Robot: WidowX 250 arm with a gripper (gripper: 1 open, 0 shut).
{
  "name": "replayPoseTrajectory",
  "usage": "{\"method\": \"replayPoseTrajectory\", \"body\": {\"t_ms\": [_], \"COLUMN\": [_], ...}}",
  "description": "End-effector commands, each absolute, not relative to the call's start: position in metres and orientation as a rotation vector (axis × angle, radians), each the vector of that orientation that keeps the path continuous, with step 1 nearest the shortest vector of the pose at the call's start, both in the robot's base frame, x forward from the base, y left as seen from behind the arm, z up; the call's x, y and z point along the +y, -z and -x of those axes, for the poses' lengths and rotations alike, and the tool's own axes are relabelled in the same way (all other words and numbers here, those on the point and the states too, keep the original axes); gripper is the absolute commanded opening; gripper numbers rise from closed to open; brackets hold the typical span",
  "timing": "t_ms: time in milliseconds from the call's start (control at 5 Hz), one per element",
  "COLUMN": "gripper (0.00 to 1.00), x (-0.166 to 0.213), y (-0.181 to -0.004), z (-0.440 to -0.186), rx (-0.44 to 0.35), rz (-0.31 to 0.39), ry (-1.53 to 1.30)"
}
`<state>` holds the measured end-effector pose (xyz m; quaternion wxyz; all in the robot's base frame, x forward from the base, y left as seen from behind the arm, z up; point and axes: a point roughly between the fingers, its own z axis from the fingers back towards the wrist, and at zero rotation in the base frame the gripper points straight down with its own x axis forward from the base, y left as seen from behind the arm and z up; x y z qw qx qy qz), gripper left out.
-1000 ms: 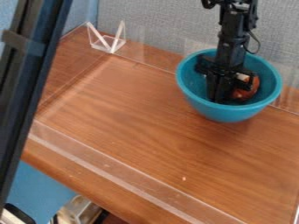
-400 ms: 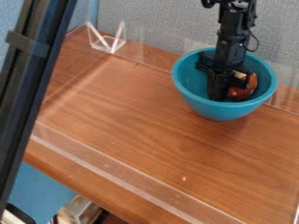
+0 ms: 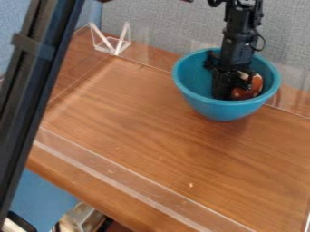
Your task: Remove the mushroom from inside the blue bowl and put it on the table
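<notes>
Wood-grain tabletop point(image 3: 133, 118) | blue bowl point(image 3: 212, 107) at 2 o'clock | mushroom point(image 3: 251, 83) inside bowl, at 3 o'clock of jaws | jaws closed together, grip unconfirmed | step judged: grasp | next calls for a straight lift clear of bowl.

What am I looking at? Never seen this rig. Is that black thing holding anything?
One view, from a camera looking down at a wooden table with low clear walls. The black thing is a robot arm reaching straight down into a blue bowl. Its gripper, the two-finger claw at its tip, is shut, right beside a small reddish-brown toy mushroom in the bowl. Whether it actually grips the mushroom, the picture does not show. The dark bar on the left is something close to the lens.
</notes>
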<state>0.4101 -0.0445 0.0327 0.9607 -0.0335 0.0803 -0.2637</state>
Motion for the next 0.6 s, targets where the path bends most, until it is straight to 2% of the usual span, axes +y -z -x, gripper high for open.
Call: {"method": "replayPoseTrajectory", "body": {"t_ms": [0,400], "gripper": [0.0,0.0], "x": [-0.034,-0.044], "y": [-0.049,-0.057], "z": [-0.418,-0.4], "rx": [0.119,0.118], "rz": [0.059,0.061], "ry": [0.623,0.784]}}
